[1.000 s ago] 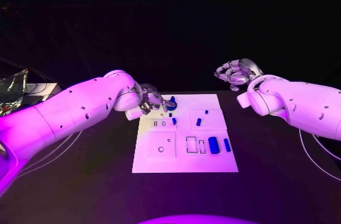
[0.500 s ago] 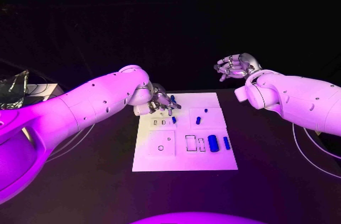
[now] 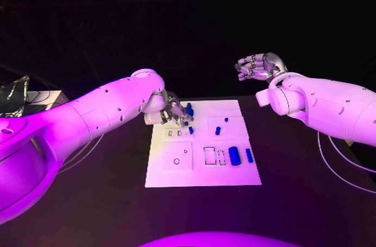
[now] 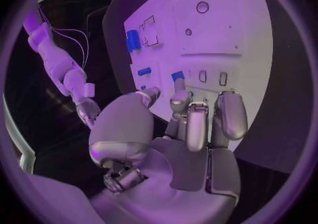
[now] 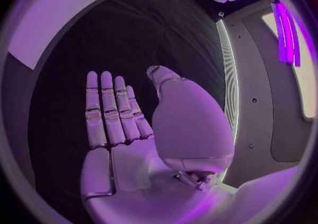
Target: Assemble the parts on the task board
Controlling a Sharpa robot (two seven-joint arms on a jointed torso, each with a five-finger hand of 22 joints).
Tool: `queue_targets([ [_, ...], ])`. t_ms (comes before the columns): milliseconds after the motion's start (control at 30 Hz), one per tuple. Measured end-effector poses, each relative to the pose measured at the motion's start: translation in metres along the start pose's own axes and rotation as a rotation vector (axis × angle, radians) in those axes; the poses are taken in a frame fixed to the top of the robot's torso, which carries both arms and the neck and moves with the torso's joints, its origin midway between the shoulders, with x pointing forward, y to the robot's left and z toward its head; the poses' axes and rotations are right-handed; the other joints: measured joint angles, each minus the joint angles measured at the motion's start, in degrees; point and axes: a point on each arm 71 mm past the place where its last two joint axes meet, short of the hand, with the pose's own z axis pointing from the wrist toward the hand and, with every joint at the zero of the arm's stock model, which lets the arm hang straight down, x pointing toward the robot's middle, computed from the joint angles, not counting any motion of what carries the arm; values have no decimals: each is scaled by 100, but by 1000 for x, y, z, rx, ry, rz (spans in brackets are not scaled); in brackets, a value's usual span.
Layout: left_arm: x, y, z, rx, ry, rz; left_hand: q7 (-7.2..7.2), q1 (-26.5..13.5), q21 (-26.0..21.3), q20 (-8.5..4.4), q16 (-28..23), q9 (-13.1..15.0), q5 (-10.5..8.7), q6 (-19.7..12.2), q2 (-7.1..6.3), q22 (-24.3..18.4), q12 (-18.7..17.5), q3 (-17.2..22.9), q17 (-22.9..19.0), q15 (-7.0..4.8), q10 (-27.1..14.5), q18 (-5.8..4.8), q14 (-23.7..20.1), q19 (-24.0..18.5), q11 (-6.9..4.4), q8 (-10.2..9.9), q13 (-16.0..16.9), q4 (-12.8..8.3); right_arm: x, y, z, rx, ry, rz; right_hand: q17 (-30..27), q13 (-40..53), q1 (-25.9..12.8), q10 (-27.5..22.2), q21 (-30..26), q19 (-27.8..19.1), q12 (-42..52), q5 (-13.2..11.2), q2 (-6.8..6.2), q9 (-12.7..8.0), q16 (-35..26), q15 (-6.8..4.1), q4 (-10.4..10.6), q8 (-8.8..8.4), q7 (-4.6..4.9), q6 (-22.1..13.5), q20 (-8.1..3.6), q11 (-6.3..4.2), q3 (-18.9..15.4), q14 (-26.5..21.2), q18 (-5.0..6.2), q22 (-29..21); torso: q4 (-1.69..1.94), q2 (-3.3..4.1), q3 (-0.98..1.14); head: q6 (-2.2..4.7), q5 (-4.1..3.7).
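Note:
The white task board lies mid-table. Blue parts are on it: a thick one and a slim one at its right, and small ones further back. My left hand hovers over the board's far left corner, fingers bent down at an upright blue part; a grip cannot be made out. In the left wrist view the fingertips are near a small blue part. My right hand is raised beyond the far right corner, palm bare.
Bare slots show on the board: a rectangular frame, a round hole and two small slots. A crumpled silvery object and cables lie at the table's far left. Dark tabletop surrounds the board.
The left hand has shifted a little further over the board's far left corner, staying by the upright blue part. The right hand remains raised and has turned slightly.

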Motion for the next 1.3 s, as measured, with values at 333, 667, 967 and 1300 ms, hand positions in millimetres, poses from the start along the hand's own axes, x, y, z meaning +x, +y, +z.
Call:
queue_targets([
  [333,1,-2,4,-12,17,10,-40,-239,12,-12,0,363,0,41,-239,-4,22,368,0,-19,10,0,20,12,-51,159,10,13,1,5,2,-17,-3,12,-111,-160,31,38,0,-25,-78,0,31,-54,-141,41,-16,-52,0,0,-8,38,-16,42,0,-237,-44,55,7,-13,37],
  [667,1,-2,7,-25,20,11,-63,-277,12,-42,0,409,0,18,-276,-17,-3,369,-1,-19,-21,-1,20,-2,-82,159,-85,14,2,8,2,-26,-1,14,-178,-241,31,59,0,-67,-127,24,30,-87,-233,41,-32,-88,1,40,34,58,-32,42,0,-365,-78,123,27,-3,61],
  [967,1,0,10,-39,19,6,-63,-305,11,-42,0,423,0,18,-305,-23,-28,369,-1,-19,-43,0,19,-2,-59,159,-124,14,2,12,2,-34,0,16,-201,-267,31,59,0,-66,-133,46,30,-97,-274,62,-32,-90,0,40,33,58,-32,21,0,-417,-116,181,44,4,86],
  [1300,1,3,10,-45,19,7,-63,-305,11,-42,-1,428,0,17,-304,-22,-62,369,-1,-19,-64,0,20,-2,-80,158,-142,14,4,13,1,-36,3,17,-222,-284,52,59,0,-86,-155,45,9,-110,-297,83,-47,-110,0,40,53,58,-47,0,-1,-461,-123,208,56,-17,87],
])
